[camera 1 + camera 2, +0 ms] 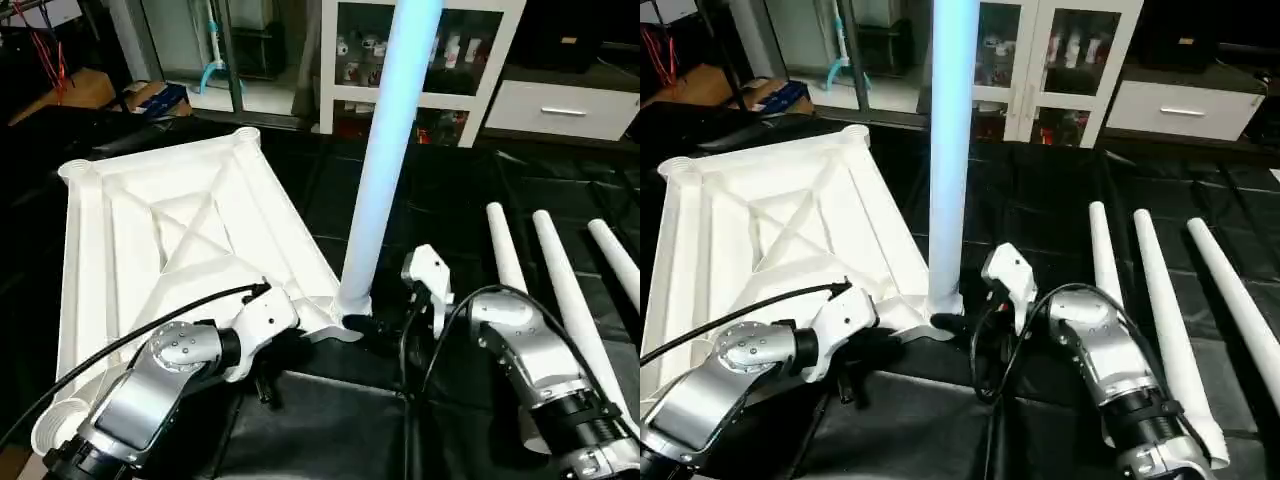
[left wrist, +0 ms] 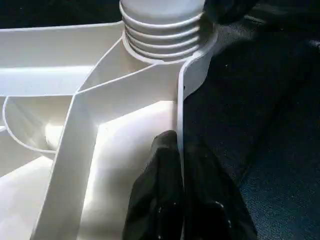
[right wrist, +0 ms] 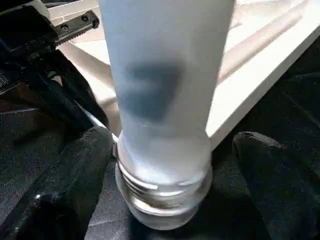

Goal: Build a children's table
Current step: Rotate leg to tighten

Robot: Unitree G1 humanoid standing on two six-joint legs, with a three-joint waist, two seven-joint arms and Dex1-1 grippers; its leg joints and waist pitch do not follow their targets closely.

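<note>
Left gripper (image 1: 300, 335), seen from the head, clamps the table top (image 1: 170, 240) rim, likely steadying it. Its wrist view shows the fingers (image 2: 160, 195) pinching that wall below the threaded socket. Right gripper (image 3: 165, 170) stands released around the upright leg (image 3: 165, 100), presumably between turns.

1. Silver forearms (image 1: 150, 385), rounded joint housings; black ribbed collar at five o'clock.
2. White wrist shells (image 1: 845, 315); black cables (image 1: 120, 340) looping over them.
3. Black fingers (image 2: 160, 200), glossy.

Smooth glossy white plastic top (image 1: 180, 230) on matt black cloth (image 1: 450, 200).
</note>
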